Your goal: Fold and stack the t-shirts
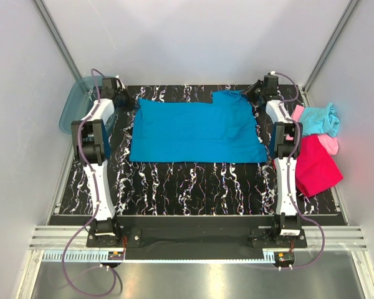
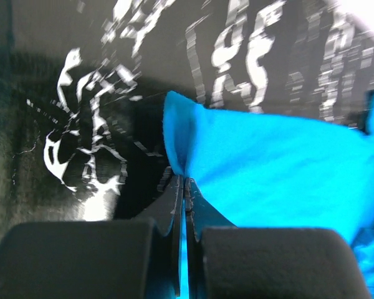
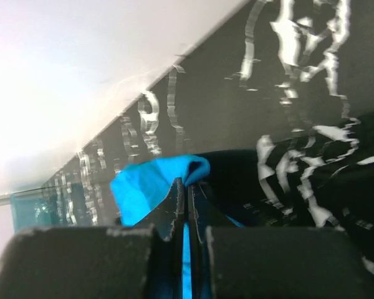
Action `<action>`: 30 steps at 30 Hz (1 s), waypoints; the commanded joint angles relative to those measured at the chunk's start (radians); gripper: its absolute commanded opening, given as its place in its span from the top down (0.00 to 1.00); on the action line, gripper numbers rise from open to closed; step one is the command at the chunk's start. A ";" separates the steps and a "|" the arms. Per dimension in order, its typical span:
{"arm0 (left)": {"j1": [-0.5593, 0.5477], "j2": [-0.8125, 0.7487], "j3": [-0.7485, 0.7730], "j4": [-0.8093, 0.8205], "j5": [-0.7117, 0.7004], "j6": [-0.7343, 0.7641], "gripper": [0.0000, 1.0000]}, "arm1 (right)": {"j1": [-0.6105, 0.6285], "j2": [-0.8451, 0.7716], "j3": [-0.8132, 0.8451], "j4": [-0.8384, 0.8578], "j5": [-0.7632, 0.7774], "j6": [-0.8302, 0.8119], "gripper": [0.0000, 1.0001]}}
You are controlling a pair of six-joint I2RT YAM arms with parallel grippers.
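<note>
The blue t-shirt lies spread flat on the black marbled table. My left gripper is at its far left corner, shut on the blue cloth; the jaws pinch a fold of it. My right gripper is at the far right corner, shut on a bunched blue edge. The magenta-red t-shirt, the light pink one and the light aqua one lie piled at the table's right edge.
A translucent teal plastic bin stands on the table in its far left corner; a bit of it shows in the right wrist view. White walls close in the back and sides. A metal rail runs along the near edge.
</note>
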 commanded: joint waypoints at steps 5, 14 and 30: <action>-0.007 -0.195 -0.014 0.078 0.003 -0.010 1.00 | 0.002 -0.259 -0.071 0.111 0.006 -0.035 1.00; -0.020 -0.331 -0.177 0.118 0.015 -0.045 1.00 | 0.002 -0.488 -0.383 0.279 0.016 -0.014 1.00; -0.022 -0.658 -0.505 0.106 -0.055 -0.015 1.00 | 0.018 -0.917 -1.025 0.514 0.059 0.072 1.00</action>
